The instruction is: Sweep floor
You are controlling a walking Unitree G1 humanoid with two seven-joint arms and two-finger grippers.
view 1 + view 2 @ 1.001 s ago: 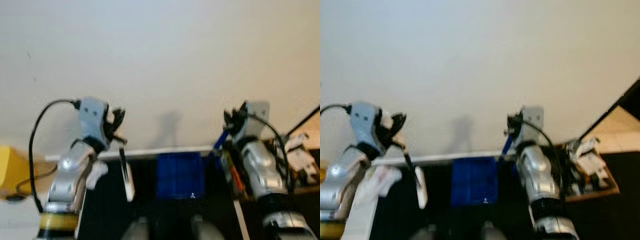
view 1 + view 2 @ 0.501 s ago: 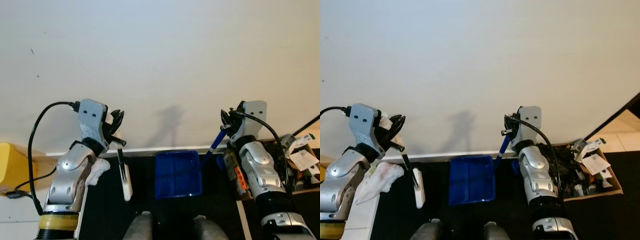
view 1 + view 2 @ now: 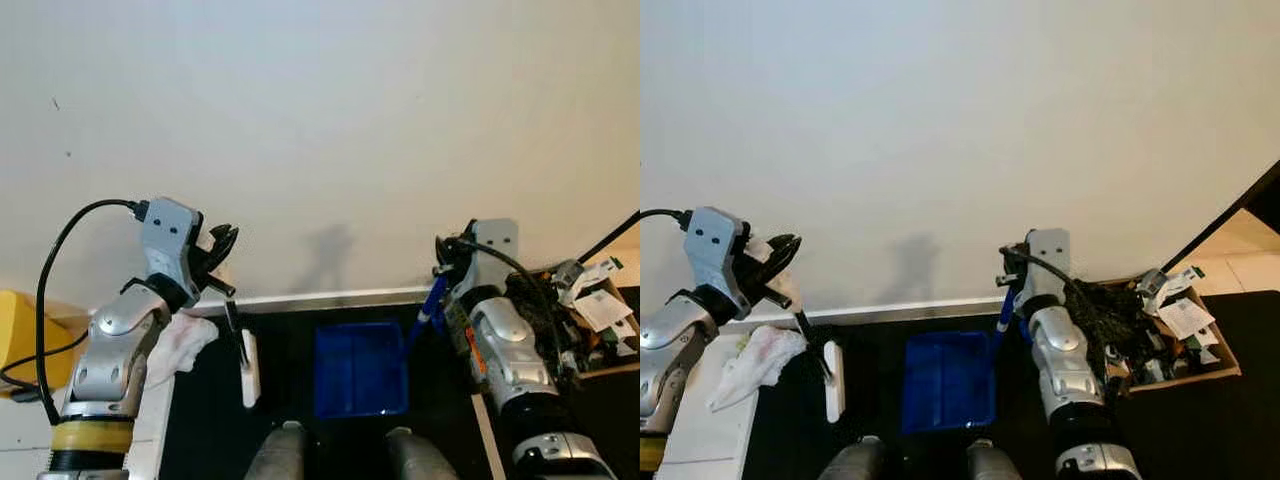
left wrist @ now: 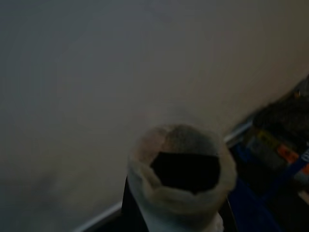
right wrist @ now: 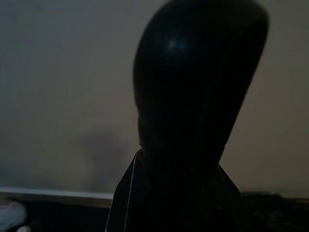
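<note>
Left gripper (image 3: 222,262): raised before the plain white wall (image 3: 320,120), fingers clamped on the thick whitish grip of a long-handled broom, whose white head hangs down over the dark floor (image 3: 210,420).
Right gripper (image 3: 445,262): closed on the blue handle of a blue plastic dustpan (image 3: 360,368), which sits on the floor a little clear of the white skirting board (image 3: 330,298), between the robot's feet and the wall.
White crumpled cloth (image 3: 180,335): beside the left arm.
Yellow object (image 3: 25,340): far left.
Cardboard box of clutter (image 3: 1170,335): to the right.
</note>
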